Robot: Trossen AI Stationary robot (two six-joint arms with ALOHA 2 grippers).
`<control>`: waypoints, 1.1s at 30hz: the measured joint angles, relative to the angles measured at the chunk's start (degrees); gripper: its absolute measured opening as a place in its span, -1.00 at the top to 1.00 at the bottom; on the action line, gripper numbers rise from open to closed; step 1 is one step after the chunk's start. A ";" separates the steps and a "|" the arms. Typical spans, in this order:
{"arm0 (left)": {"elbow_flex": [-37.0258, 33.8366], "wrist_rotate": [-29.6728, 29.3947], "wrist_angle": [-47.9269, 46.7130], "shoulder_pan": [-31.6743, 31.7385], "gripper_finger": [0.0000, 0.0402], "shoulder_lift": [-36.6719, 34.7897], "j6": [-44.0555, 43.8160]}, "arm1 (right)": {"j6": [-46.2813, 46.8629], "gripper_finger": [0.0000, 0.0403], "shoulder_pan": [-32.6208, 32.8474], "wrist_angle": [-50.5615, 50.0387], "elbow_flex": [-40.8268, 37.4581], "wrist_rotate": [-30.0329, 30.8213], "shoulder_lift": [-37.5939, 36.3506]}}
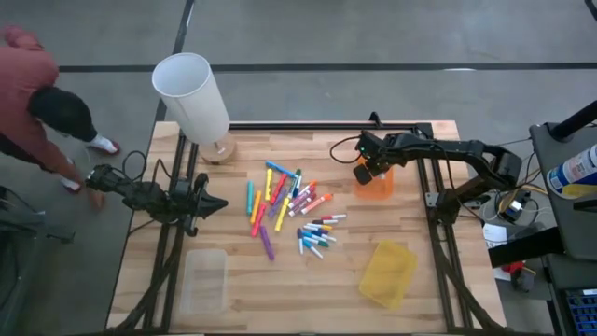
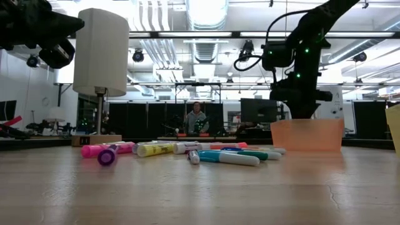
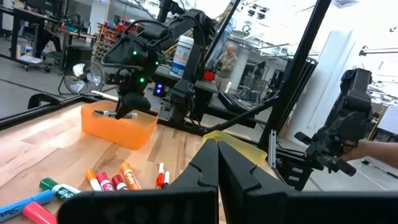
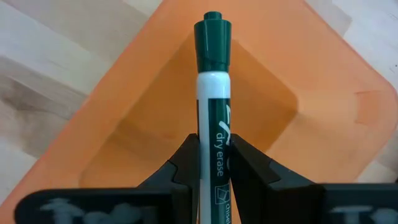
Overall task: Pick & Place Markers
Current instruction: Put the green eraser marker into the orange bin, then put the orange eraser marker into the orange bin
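Several coloured markers (image 1: pixel 291 210) lie loose in a pile on the wooden table's middle, also seen lying flat in the low view (image 2: pixel 187 150). My right gripper (image 1: pixel 369 168) hangs over the orange bin (image 1: pixel 376 184), shut on a green-capped, white-barrelled dry-erase marker (image 4: pixel 213 93). In the left wrist view that marker (image 3: pixel 116 114) sits level over the orange bin (image 3: pixel 118 129). My left gripper (image 1: pixel 216 203) waits shut at the table's left side, left of the pile, touching nothing. My right gripper (image 4: pixel 214 165) pinches the green marker by its printed barrel (image 4: pixel 214 140), about mid-length, between the two fingers (image 4: pixel 185 165). The fingers come from above, pointing down, and lie across the marker. The marker sits level, lifted clear of the table, over the orange bin's opening (image 4: pixel 155 124).
A white lamp (image 1: pixel 191 93) on a round wooden base (image 1: pixel 220 149) stands at the far left. A yellow bin (image 1: pixel 387 273) lies near right, a clear bin (image 1: pixel 205 278) near left. A person (image 1: pixel 37 103) bends beside the table's left edge.
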 joint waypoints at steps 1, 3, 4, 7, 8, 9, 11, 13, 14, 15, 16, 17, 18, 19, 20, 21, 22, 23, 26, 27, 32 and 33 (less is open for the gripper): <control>0.00 0.00 0.04 0.00 1.00 0.00 0.00 | 0.00 0.71 0.00 0.07 0.02 -0.02 0.37; 0.00 0.00 0.04 0.00 1.00 0.00 0.00 | 0.00 0.71 0.00 0.58 0.04 -0.02 1.06; 0.00 0.00 0.04 -0.01 1.00 0.00 0.00 | -0.01 0.71 -0.04 0.91 0.04 0.00 1.39; 0.00 0.00 0.04 -0.02 1.00 0.00 0.00 | -0.11 0.70 -0.17 1.14 -0.25 0.02 2.23; 0.00 0.00 0.02 0.00 1.00 0.00 0.00 | -0.13 0.69 -0.20 1.09 -0.35 0.01 2.47; 0.00 0.00 -0.07 -0.02 1.00 0.00 0.00 | -0.14 0.66 -0.20 1.19 -0.35 0.02 2.64; 0.00 0.00 -0.25 0.00 1.00 0.02 0.02 | -0.45 0.59 -0.20 1.31 -0.35 0.02 2.80; 0.00 0.00 -0.28 0.00 1.00 0.01 0.02 | -0.85 0.50 -0.20 1.41 -0.35 0.02 2.83; 0.00 0.00 -0.31 -0.01 1.00 0.00 0.02 | -1.12 0.45 -0.20 1.56 -0.35 0.04 2.81; 0.00 0.00 -0.31 -0.01 1.00 0.01 0.02 | -1.37 0.40 -0.20 1.78 -0.35 0.03 2.76; 0.00 0.00 -0.31 -0.01 1.00 0.01 0.02 | -1.49 0.36 -0.20 2.08 -0.35 0.04 2.72; 0.00 0.00 -0.31 -0.02 1.00 0.00 0.02 | -1.82 0.32 -0.19 2.29 -0.30 0.04 2.70; 0.00 0.00 -0.31 -0.02 1.00 0.00 0.02 | -2.21 0.28 -0.17 2.29 -0.18 0.04 2.70; -0.02 0.00 -0.33 0.00 1.00 0.02 0.02 | -2.71 0.25 -0.17 2.27 0.07 0.04 2.70; -0.01 0.00 -0.33 -0.01 1.00 0.00 0.02 | -3.10 0.21 -0.17 2.31 0.37 0.04 2.70; 0.00 0.00 -0.33 -0.02 1.00 0.01 0.02 | -3.52 0.19 -0.16 2.34 0.71 0.03 2.70; 0.00 0.00 -0.33 -0.02 1.00 0.00 0.02 | -4.12 0.16 -0.13 2.22 1.14 0.01 2.68; 0.00 0.00 -0.35 0.00 1.00 0.00 0.02 | -4.56 0.14 -0.07 2.04 1.57 -0.01 2.67; 0.00 0.00 -0.35 -0.02 1.00 0.00 0.04 | -5.64 0.11 0.44 1.66 3.19 -0.02 2.64; 0.00 0.00 -0.35 -0.01 1.00 0.00 0.04 | -6.52 0.11 0.70 1.54 3.89 0.00 2.64; 0.00 0.00 -0.35 -0.01 1.00 0.00 0.07 | -11.52 0.15 2.73 1.30 7.98 0.06 2.61; 0.00 0.00 -0.35 0.00 1.00 0.00 0.08 | -12.61 0.16 3.35 1.31 8.72 0.04 2.61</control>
